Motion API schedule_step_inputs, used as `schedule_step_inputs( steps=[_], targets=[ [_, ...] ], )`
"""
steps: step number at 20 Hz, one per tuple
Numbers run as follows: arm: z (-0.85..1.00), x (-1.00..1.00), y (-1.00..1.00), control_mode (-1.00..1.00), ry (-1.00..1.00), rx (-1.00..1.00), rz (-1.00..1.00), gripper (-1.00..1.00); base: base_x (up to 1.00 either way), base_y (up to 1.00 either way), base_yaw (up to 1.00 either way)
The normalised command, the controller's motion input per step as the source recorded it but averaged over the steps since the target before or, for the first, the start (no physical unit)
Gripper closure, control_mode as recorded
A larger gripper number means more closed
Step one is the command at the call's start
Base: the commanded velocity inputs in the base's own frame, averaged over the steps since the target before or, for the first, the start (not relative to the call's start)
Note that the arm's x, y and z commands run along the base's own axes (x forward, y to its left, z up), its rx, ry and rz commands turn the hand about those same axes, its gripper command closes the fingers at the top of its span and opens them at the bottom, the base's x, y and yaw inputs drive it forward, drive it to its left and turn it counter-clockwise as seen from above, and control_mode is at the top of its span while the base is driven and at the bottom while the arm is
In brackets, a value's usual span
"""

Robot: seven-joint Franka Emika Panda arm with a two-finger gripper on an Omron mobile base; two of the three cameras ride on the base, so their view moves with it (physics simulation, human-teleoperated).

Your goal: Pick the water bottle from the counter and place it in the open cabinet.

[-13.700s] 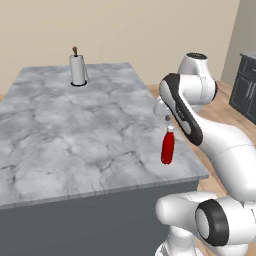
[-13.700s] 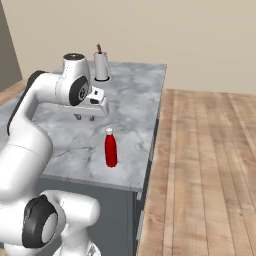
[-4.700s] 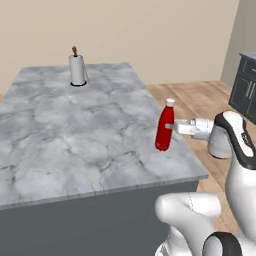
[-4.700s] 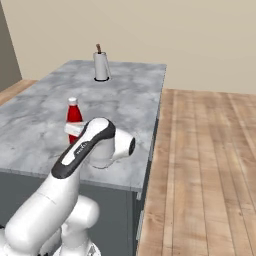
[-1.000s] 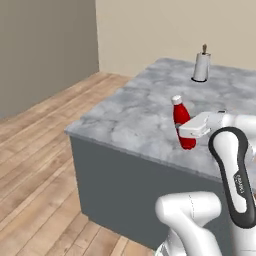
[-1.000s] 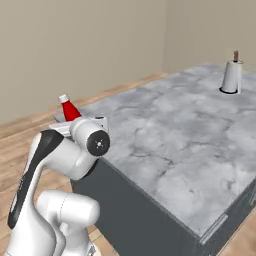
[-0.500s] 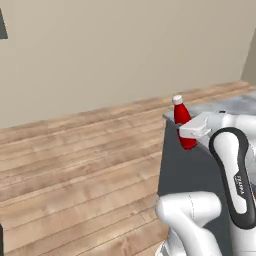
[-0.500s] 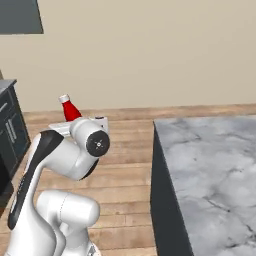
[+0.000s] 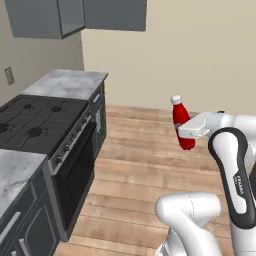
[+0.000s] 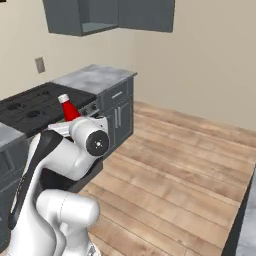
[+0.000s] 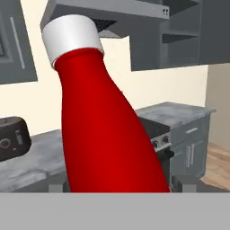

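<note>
The water bottle (image 9: 182, 126) sits in my gripper (image 9: 186, 131), which is closed around its lower body; it stands nearly upright, white cap on top. It is right of centre in the left base view. In the right base view the bottle (image 10: 68, 110) shows at left of centre, its lower part hidden behind my arm. In the hand view the bottle (image 11: 103, 130) leans toward the upper left, cap near the top edge.

The bottle is held in the air above the wooden floor (image 9: 145, 180), well apart from any surface. The open cabinet (image 9: 67, 17) is in the upper left of the left base view, well above the bottle, with its door (image 9: 70, 16) swung out. Below it, at left, are the black stove (image 9: 37, 122) and a small marble top (image 9: 67, 82) adjoining it.
</note>
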Motion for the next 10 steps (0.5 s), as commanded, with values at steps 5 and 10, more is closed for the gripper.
schedule_step_inputs(
  steps=[5,10],
  targets=[
    [0.0,0.0,0.0,1.0,0.0,0.0,0.0,1.0,0.44,0.0,0.56],
    [0.0,0.0,0.0,1.0,0.0,0.0,0.0,1.0,0.73,-0.14,0.0]
  ],
)
